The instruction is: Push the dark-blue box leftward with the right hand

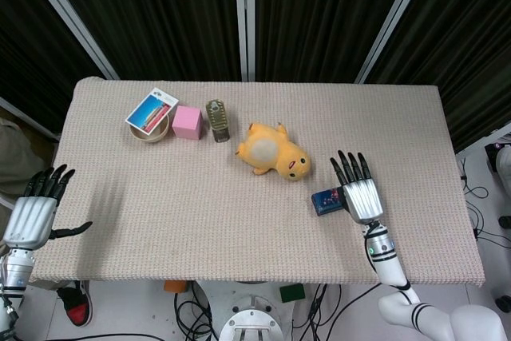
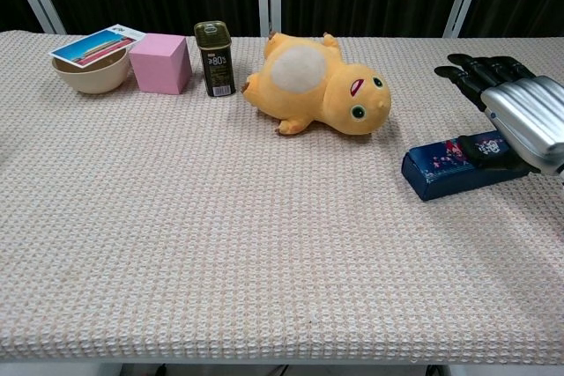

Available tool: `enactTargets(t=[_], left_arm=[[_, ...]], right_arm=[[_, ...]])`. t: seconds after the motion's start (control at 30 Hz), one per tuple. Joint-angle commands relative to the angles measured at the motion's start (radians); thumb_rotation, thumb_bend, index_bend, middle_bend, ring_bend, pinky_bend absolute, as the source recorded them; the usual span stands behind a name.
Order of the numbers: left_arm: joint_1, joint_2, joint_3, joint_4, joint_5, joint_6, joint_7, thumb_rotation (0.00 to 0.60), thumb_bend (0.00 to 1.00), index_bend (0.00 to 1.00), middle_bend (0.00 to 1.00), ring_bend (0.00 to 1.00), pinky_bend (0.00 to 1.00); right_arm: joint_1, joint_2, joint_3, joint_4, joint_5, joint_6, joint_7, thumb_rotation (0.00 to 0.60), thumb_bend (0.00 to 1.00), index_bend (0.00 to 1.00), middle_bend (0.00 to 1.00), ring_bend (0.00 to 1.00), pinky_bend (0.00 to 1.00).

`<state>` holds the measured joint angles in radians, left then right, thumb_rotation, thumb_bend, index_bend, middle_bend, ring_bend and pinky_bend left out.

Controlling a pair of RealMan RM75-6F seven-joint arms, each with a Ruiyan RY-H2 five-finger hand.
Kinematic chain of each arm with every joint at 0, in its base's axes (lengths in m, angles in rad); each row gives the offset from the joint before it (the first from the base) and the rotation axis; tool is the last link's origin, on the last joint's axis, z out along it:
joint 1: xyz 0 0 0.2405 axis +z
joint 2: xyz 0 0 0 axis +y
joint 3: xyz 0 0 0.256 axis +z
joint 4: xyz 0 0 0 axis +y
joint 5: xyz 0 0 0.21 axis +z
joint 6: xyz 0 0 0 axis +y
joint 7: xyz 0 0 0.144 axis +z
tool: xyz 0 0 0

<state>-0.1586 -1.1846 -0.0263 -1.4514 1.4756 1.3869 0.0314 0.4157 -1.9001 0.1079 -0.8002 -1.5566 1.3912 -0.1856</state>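
Observation:
The dark-blue box (image 1: 326, 201) (image 2: 445, 168) lies flat on the woven table cover, right of centre and just below the yellow plush. My right hand (image 1: 359, 192) (image 2: 518, 114) is held flat, palm down, over the box's right end, fingers straight and pointing away from me, thumb touching the box. It holds nothing. My left hand (image 1: 33, 212) hovers off the table's left edge, fingers spread, thumb out, empty; the chest view does not show it.
A yellow plush (image 1: 272, 150) (image 2: 315, 84) lies just up-left of the box. At the back left stand a small can (image 1: 217, 120) (image 2: 213, 58), a pink cube (image 1: 187, 122) (image 2: 160, 62) and a bowl (image 1: 150, 131) (image 2: 89, 72) with a card on it.

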Motion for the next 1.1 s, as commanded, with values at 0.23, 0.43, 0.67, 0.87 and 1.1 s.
enactTargets(t=[0.23, 0.43, 0.67, 0.87, 1.1], left_arm=[[-0.001, -0.001, -0.001, 0.000, -0.004, -0.005, 0.001, 0.372, 0.03, 0.07, 0.00, 0.00, 0.07], [0.002, 0.002, -0.002, -0.008, 0.002, 0.008, 0.004, 0.369, 0.03, 0.07, 0.00, 0.00, 0.07], [0.010, 0.002, -0.003, -0.016, 0.014, 0.034, -0.001, 0.367, 0.03, 0.07, 0.00, 0.00, 0.07], [0.025, -0.010, -0.004, -0.005, 0.042, 0.086, -0.011, 0.361, 0.03, 0.07, 0.00, 0.00, 0.07], [0.038, -0.027, -0.008, 0.021, 0.078, 0.147, -0.026, 0.356, 0.03, 0.07, 0.00, 0.00, 0.07]], right_arm=[[0.001, 0.000, 0.003, 0.007, -0.001, 0.030, 0.009, 0.600, 0.39, 0.00, 0.00, 0.00, 0.00], [-0.041, 0.082, 0.002, -0.111, -0.037, 0.168, 0.006, 0.600, 0.38, 0.00, 0.00, 0.00, 0.00], [-0.208, 0.418, -0.088, -0.516, -0.074, 0.322, -0.116, 0.600, 0.35, 0.00, 0.00, 0.00, 0.00], [-0.355, 0.657, -0.171, -0.705, 0.012, 0.338, -0.131, 0.600, 0.34, 0.00, 0.00, 0.00, 0.00], [-0.422, 0.694, -0.170, -0.664, 0.111, 0.284, 0.022, 0.600, 0.34, 0.00, 0.00, 0.00, 0.00]])
